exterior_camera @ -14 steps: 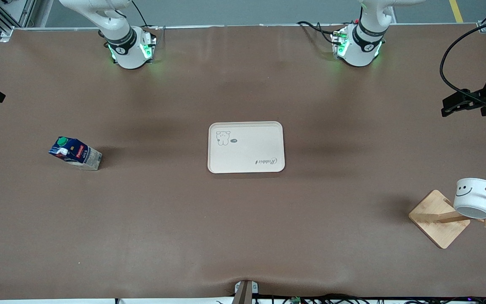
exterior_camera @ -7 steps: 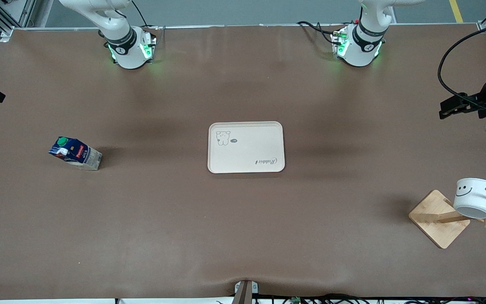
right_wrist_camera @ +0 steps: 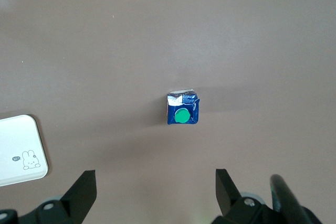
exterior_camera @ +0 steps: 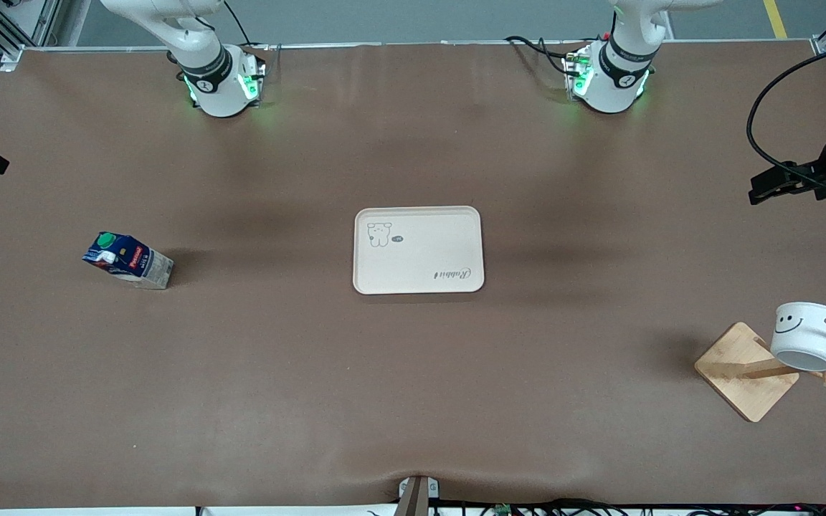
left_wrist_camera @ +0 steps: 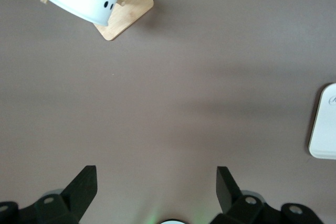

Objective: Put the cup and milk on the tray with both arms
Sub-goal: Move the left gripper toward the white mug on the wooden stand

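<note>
I am judging this as the opening approach: nothing is on the tray yet, and both my claws are empty.

Toward the right arm's end of the table, the milk (exterior_camera: 128,260) is standing on the brown table (exterior_camera: 413,401), a dark blue carton with a green cap, red label and pale lower part. My right gripper (right_wrist_camera: 155,187) is hanging over it, fingers spread wide, with the cap showing from straight above. Next, I judge, I am needing to drop and close on the carton's flat sides.

The tray (exterior_camera: 419,250) is lying at the table's middle, cream, bare, well apart from both things.

At the left arm's end, the cup (exterior_camera: 807,335), white with a black smile and handle, is hanging tilted on a wooden rack (exterior_camera: 744,370). My left gripper (left_wrist_camera: 156,187) is over bare table, spread wide, the cup not yet between the fingers; it is needing to travel over to the cup.
</note>
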